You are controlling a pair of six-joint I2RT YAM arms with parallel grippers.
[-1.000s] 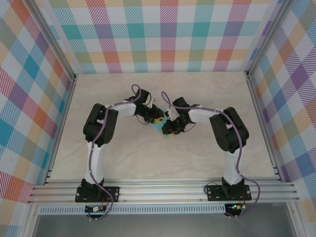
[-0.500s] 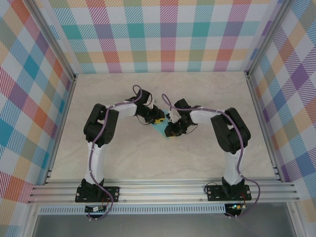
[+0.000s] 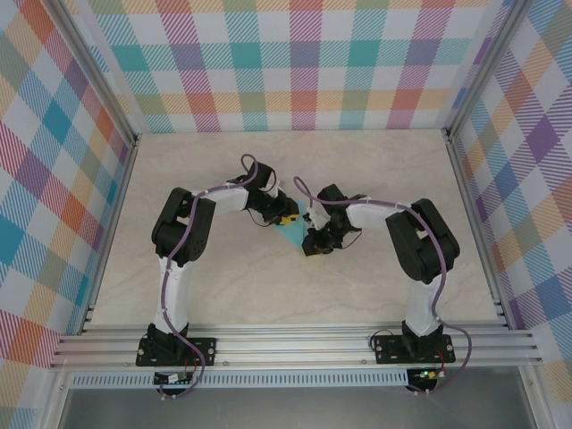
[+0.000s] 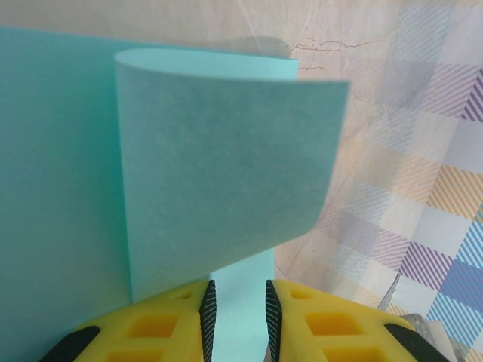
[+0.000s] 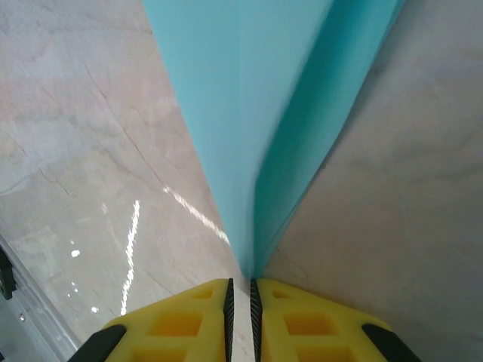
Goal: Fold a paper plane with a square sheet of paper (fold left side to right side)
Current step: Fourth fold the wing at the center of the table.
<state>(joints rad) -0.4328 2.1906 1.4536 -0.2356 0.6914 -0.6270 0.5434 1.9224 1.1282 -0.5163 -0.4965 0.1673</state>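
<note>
**Two claws meet on a folded turquoise sheet at mid-table**

Bare table lies left of the left arm. A wide bare strip runs behind both arms to the back wall. More bare table lies right of the right arm and along the near side up to the ribbed aluminium rail (image 3: 295, 344).

The thin turquoise sheet of paper (image 3: 293, 233) lies near the middle of the table, between the two claws and well apart from every wall. In the left wrist view one flap of it curls up and over with its free edge lifted, while the rest lies flat. In the right wrist view the sheet narrows along a crease towards the claw.

The left gripper (image 3: 286, 218) sits at the sheet's far left edge. Its yellow fingers (image 4: 151, 328) stand a little apart, and turquoise paper shows through the narrow gap with nothing clamped. The curled flap ends right at one finger, and contact there cannot be told.

The right gripper (image 5: 240, 285), at the sheet's near right side, has its fingers drawn almost together, at the creased tip but not pinching it.

The pale marble-patterned table (image 3: 223, 286) is glossy and shows light glints. Pastel plaid walls (image 3: 304, 63) close off the left, back and right.
</note>
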